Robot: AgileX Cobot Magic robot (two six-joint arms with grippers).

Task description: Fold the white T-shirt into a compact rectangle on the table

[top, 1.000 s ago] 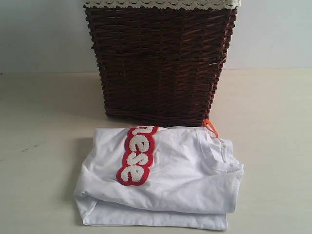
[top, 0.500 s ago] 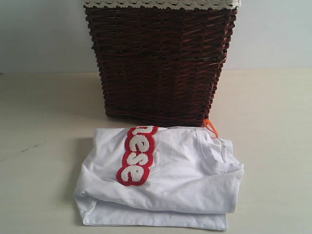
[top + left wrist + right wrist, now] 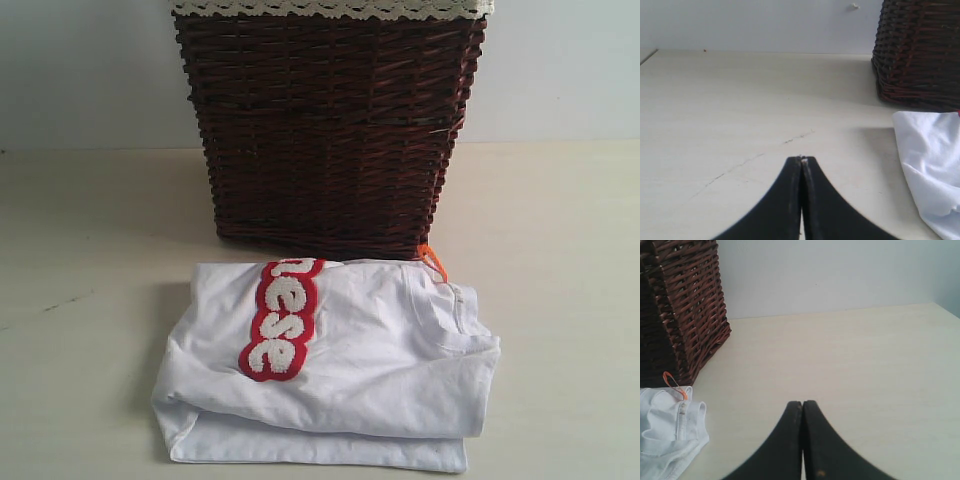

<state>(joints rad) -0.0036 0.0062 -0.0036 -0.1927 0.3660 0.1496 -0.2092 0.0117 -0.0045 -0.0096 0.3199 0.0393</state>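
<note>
We see one white T-shirt (image 3: 330, 370) lying folded on the table (image 3: 80, 400), a soft, roughly rectangular bundle with rumpled layers. A thinner layer sticks out along the side nearest the exterior camera. A strip of fuzzy white lettering (image 3: 278, 320) edged in red runs across the top layer. We can read "ese", with part of a further letter wrapping over the far fold. The neckline sits at the bundle's right corner. There a single small orange tag (image 3: 430, 258) pokes out toward the foot of the basket and seems to touch it, though the view is too coarse for us to be sure.

The shirt rests just in front of the one dark wicker basket (image 3: 330, 130), which stands nearer the table's far edge, where the tabletop meets a pale wall (image 3: 90, 70). A white lace trim (image 3: 330, 8) lines the basket's rim. Its mouth lies above the frame, so we cannot tell what it holds.

We count two sets of fingers, neither in the exterior view. The left fingers (image 3: 790, 200) are pressed together and hold nothing. They point over bare table marked by a few thin dark scuffs, with the shirt and basket off to one side. The right fingers (image 3: 785, 440) are likewise pressed together and empty, over bare table beside the collar end of the shirt.
</note>
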